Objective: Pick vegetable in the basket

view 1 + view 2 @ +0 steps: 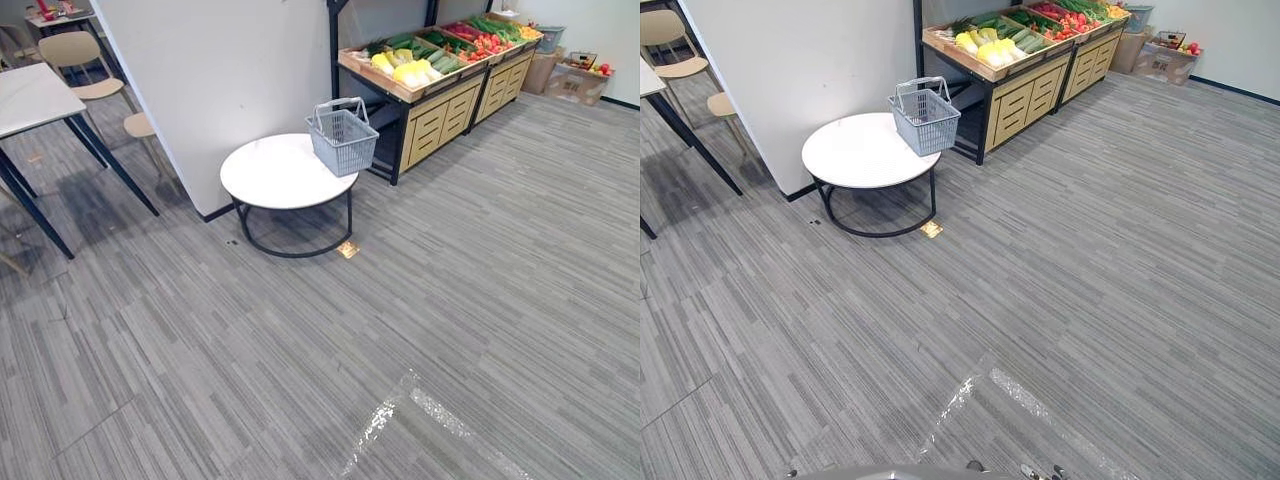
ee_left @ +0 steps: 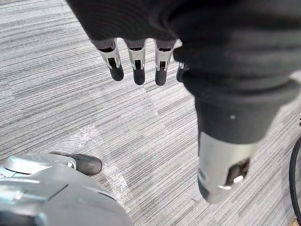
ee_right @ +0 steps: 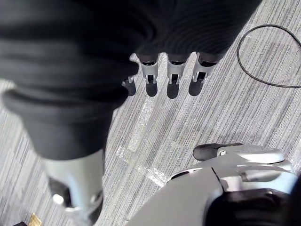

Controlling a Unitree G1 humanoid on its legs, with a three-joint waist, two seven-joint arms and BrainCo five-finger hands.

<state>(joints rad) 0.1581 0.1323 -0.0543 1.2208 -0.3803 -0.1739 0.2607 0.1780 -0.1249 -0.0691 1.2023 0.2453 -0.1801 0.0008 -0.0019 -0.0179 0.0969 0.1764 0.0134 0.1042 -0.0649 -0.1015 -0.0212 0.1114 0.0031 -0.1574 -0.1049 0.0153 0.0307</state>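
Up around 12 o'clock in the head view sits the grey basket [image 1: 342, 138], parked on the 2 o'clock edge of a round white desk [image 1: 270, 180]. I can't make out anything inside it from this far off. Just past it, toward 1 o'clock, is the wooden produce stand [image 1: 435, 120] with the vegetables [image 1: 412, 70] laid out in its top trays, yellow ones nearest, green and red further along. So the veg is all on the stand, well apart from me.

The left robot hand [image 2: 136, 66] hangs over the carpet floor [image 1: 450, 300], fingers straight and loosely spread, holding nothing. Same deal with the right robot hand [image 3: 171, 80], relaxed and empty.

My read is that we're at the very start, on the approach step, with nothing picked yet. The next move calls for walking toward 1 o'clock and stopping where both stand and basket are within reach. After that I'd raise one arm over the near tray, and I'd steer wide of the desk rim on the way.
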